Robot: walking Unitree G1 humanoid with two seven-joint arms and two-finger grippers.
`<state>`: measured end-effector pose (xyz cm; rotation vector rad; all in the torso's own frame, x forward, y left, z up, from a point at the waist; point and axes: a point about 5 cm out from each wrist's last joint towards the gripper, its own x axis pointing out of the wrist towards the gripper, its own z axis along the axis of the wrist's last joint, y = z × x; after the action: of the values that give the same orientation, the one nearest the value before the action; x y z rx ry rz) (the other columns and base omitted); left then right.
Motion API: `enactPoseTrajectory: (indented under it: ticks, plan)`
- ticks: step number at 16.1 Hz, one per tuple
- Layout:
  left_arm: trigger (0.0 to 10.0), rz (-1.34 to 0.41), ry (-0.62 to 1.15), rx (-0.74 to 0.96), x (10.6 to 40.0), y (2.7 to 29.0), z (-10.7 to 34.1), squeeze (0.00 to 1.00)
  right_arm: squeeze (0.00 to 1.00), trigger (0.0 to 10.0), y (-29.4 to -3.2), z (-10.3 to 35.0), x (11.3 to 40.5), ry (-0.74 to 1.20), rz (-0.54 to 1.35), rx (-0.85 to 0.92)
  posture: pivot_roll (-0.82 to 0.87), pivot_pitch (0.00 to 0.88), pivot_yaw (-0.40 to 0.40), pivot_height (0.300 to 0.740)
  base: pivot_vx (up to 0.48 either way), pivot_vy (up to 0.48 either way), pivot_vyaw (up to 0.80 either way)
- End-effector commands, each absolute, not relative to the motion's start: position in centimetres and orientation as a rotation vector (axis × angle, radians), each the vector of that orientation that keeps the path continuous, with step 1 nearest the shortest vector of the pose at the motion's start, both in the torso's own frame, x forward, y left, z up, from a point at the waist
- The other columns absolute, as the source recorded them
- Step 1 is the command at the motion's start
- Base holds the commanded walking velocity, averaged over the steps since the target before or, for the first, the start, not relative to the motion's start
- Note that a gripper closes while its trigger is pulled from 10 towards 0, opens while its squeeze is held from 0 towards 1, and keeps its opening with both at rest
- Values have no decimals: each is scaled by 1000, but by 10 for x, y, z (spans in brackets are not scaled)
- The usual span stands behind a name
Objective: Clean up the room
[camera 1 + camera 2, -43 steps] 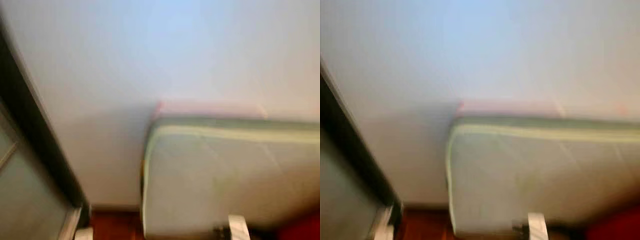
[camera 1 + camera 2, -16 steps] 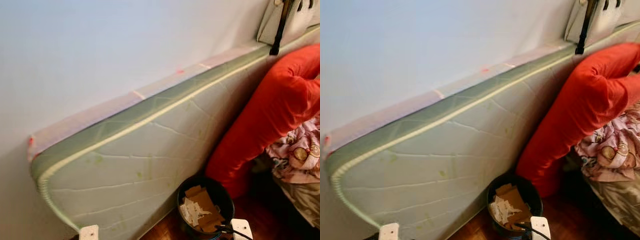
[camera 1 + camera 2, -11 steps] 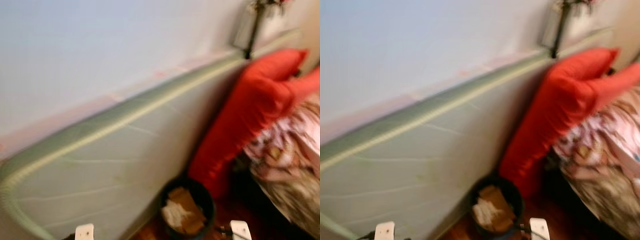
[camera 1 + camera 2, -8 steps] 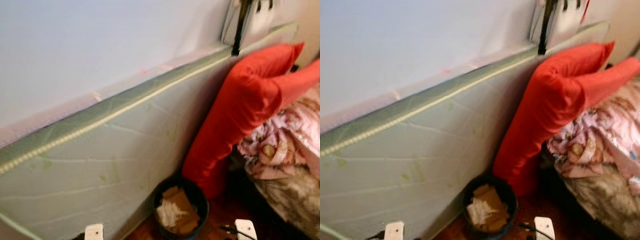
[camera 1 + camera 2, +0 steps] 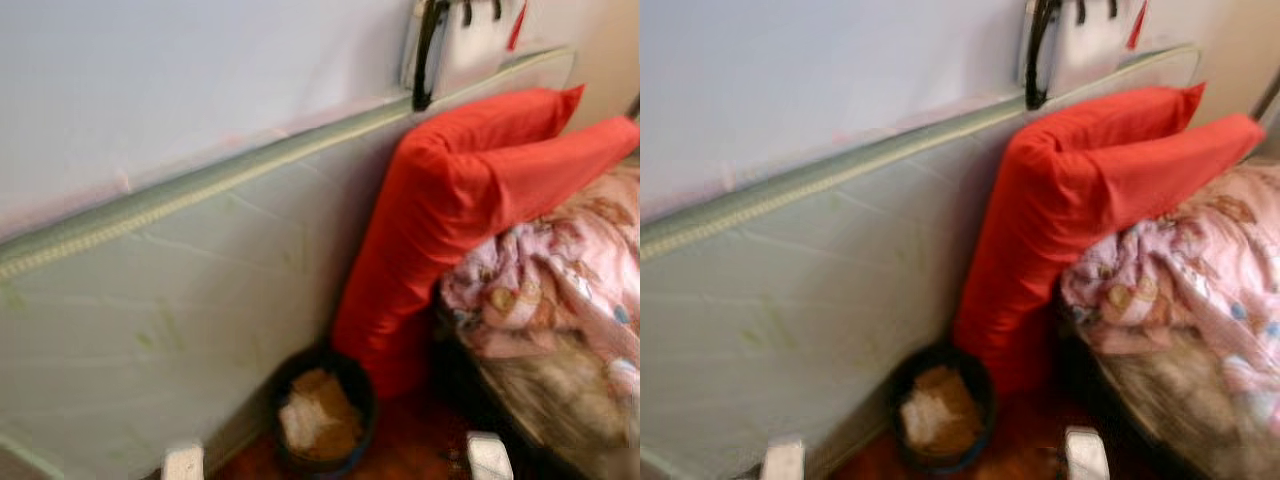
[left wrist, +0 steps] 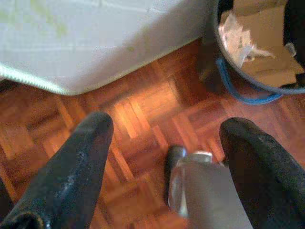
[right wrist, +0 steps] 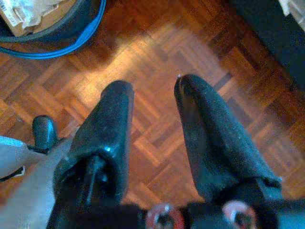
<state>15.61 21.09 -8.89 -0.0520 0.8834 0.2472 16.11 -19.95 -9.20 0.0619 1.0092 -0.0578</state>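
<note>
A dark round waste bin (image 5: 318,412) holding cardboard and paper scraps stands on the wood floor at the foot of a pale green mattress (image 5: 170,330) that leans against the wall. Both arms hang low over the parquet. In the left wrist view my left gripper (image 6: 165,125) is open wide with nothing between its fingers, the bin (image 6: 257,52) just ahead of it. My right gripper (image 7: 152,86) is open by a narrower gap and also empty, with the bin's blue-ringed rim (image 7: 52,45) off to one side.
A folded red cushion leans on the mattress right of the bin. A bed with a crumpled pink patterned blanket (image 5: 555,290) stands at the right. A white bag with black straps (image 5: 450,45) hangs on the wall. My own foot (image 6: 190,181) stands on the parquet.
The camera has swung to the right: mattress, bin and cushion have slid left in the picture and more of the bed shows. Nothing in the room has itself moved.
</note>
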Motion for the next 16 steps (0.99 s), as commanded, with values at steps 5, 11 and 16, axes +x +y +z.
enactPoseTrajectory:
  ticks: [5, 11, 16]
  plan:
    - [10000, 222, 855, 60, 208, 244, -59, 0, 0, 10000, -216, -75, 189, 856, -159, 227, -53, 0, 32, 740, 0, -326, 0]
    - [10000, 221, 856, 59, 207, 243, -60, 0, 0, 10000, -216, -76, 188, 862, -138, 208, -63, 0, 36, 740, 0, -331, 0]
    - [10000, 215, 860, 65, 206, 244, -60, 0, 0, 10000, -214, -76, 186, 864, -131, 220, -69, 0, 42, 740, 0, -330, 0]
